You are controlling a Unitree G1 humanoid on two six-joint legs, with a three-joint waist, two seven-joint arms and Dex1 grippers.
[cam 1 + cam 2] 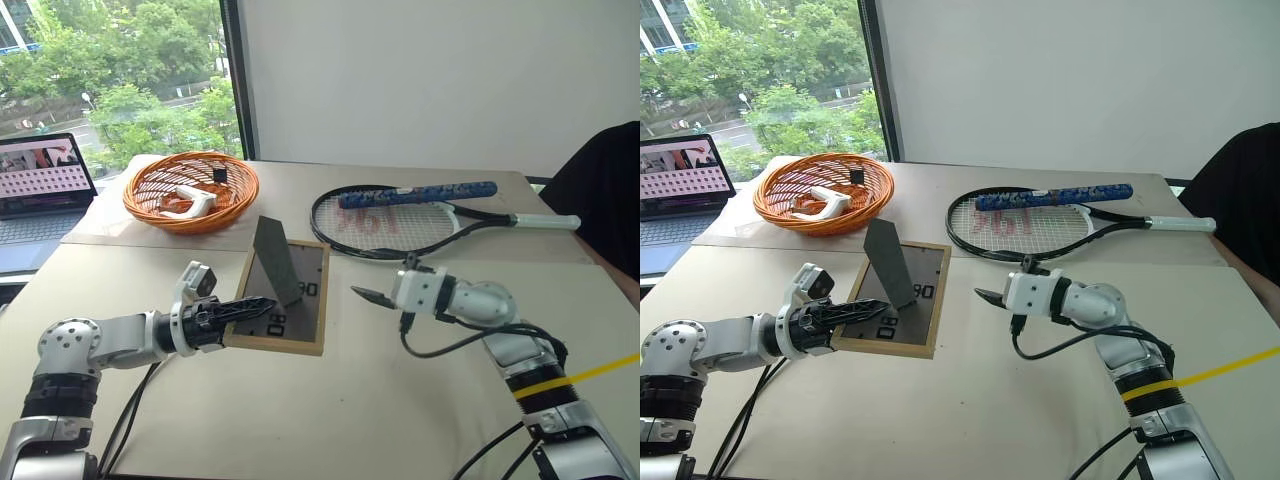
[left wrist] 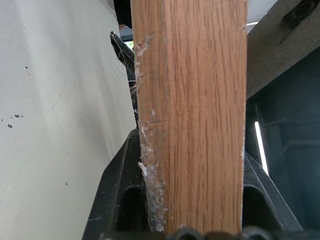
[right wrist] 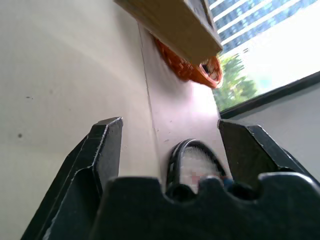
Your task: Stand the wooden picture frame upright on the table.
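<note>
Pale wood, dark grey and orange showing on a cream table

The table (image 1: pixel 330 420) is showing a flat cream-beige; the picture frame (image 1: pixel 312 300) is showing a light-wood border around a dark grey back carrying black figures, and its edge in the left wrist view is showing warm brown grain. The basket (image 1: pixel 190 190) is glowing orange. The racket (image 1: pixel 400 222) is wearing a black rim, white strings with red marking, and a white handle, while a blue speckled grip (image 1: pixel 420 194) is lying across it. Both grippers, left (image 1: pixel 262 307) and right (image 1: pixel 362 294), are showing black fingers on silver arms.
</note>
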